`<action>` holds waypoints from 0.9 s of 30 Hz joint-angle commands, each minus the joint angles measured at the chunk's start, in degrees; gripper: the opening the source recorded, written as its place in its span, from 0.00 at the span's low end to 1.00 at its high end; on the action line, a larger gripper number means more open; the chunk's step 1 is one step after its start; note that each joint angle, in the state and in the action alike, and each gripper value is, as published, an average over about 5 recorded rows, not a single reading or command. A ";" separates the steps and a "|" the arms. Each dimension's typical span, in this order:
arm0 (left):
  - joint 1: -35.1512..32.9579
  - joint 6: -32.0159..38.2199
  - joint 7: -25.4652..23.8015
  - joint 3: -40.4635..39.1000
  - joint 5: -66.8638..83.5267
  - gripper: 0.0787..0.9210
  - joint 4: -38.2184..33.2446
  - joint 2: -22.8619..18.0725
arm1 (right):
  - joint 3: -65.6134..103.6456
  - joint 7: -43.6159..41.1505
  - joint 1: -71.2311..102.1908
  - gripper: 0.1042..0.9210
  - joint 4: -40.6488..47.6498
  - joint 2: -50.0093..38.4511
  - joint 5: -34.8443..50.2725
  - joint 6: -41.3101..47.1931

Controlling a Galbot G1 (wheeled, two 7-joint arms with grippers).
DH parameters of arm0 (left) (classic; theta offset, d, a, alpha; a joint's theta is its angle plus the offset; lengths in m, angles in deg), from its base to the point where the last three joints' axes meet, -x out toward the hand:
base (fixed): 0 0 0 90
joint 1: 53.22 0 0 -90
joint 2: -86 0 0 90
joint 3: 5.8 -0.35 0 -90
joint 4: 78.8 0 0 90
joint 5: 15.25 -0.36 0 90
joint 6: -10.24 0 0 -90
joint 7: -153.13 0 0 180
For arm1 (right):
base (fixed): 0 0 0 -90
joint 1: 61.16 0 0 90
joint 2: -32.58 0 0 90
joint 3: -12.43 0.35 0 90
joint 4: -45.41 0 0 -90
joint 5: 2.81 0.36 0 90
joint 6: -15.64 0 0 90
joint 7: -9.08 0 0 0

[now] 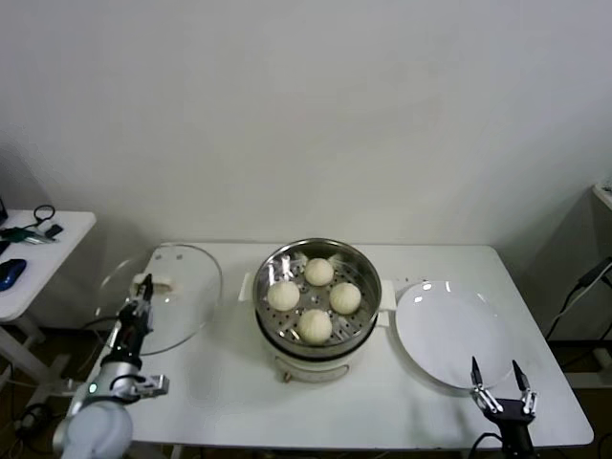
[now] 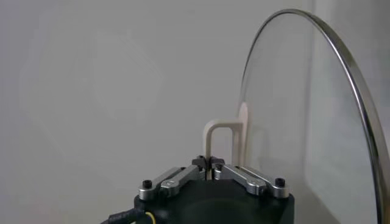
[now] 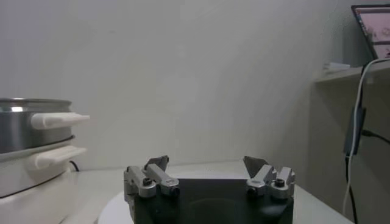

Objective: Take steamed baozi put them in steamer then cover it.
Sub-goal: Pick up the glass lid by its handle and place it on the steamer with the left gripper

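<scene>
Several cream-white baozi [image 1: 315, 325] lie inside the shiny steel steamer [image 1: 273, 263] at the table's middle. The clear glass cover [image 1: 182, 296] is tilted up off the table at the left. My left gripper [image 1: 145, 283] is shut on the cover's cream-white handle [image 2: 222, 143], which shows clamped between the jaws [image 2: 209, 163] in the left wrist view. The cover's metal rim [image 2: 359, 97] curves beside it. My right gripper [image 1: 497, 373] hangs open near the table's front right edge, nothing between its fingers [image 3: 206, 163].
A flat white plate [image 1: 449, 330] lies right of the steamer, just behind the right gripper. The steamer's side handles [image 3: 58, 120] show in the right wrist view. A side table [image 1: 29, 258] with small items stands at far left.
</scene>
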 commanded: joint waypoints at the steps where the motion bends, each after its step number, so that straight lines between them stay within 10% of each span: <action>1: 2.13 -17.41 -13.81 -8.37 2.45 0.06 -18.17 5.39 | 0.11 0.61 -0.49 0.88 -0.27 0.11 -1.77 1.05; 13: 9.43 -26.49 -22.04 -33.11 -18.98 0.06 -16.66 -9.28 | -0.45 1.28 -2.60 0.88 0.57 0.38 -3.21 2.42; 27: 15.23 -28.95 -24.49 -42.68 -27.64 0.06 -7.19 -22.22 | -0.72 1.82 -3.37 0.88 1.19 0.34 -3.13 2.03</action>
